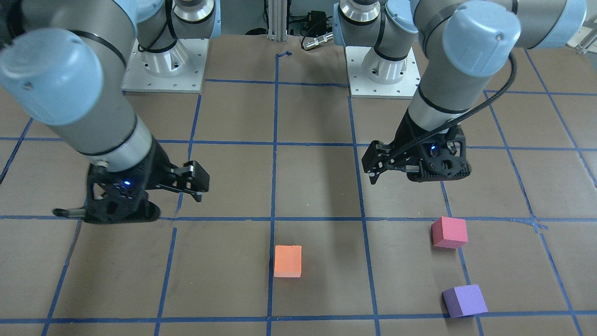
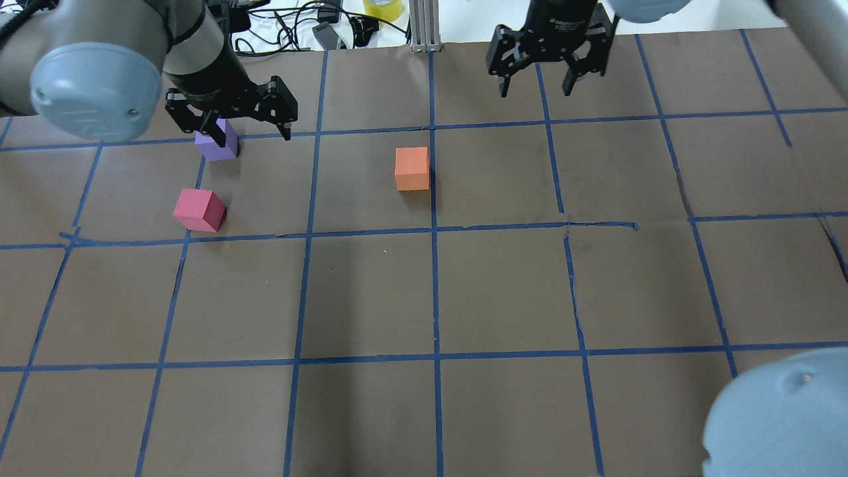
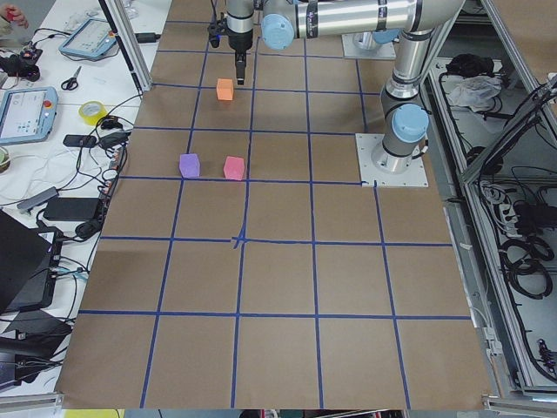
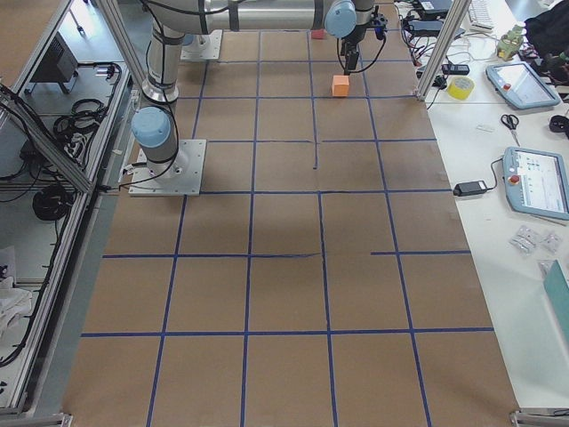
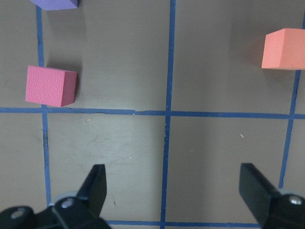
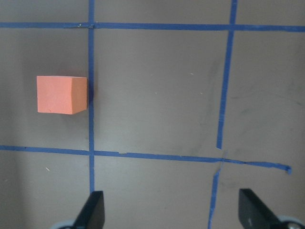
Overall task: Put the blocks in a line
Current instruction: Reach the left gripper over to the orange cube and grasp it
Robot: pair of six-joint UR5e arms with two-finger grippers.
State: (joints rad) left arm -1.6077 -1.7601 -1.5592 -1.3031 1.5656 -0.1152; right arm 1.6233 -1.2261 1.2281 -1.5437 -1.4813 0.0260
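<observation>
Three foam blocks lie apart on the brown table. The orange block sits near the centre line, and also shows in the front view and the right wrist view. The pinkish-red block and the purple block lie on my left side; the front view shows the pinkish-red block and purple block apart. My left gripper hovers open and empty above the table near them. My right gripper hovers open and empty, to the right of the orange block.
Blue tape lines divide the table into squares. Both arm bases stand on plates at the robot's edge. Cables and a tape roll lie beyond the far edge. Large elbow joints loom over the near right.
</observation>
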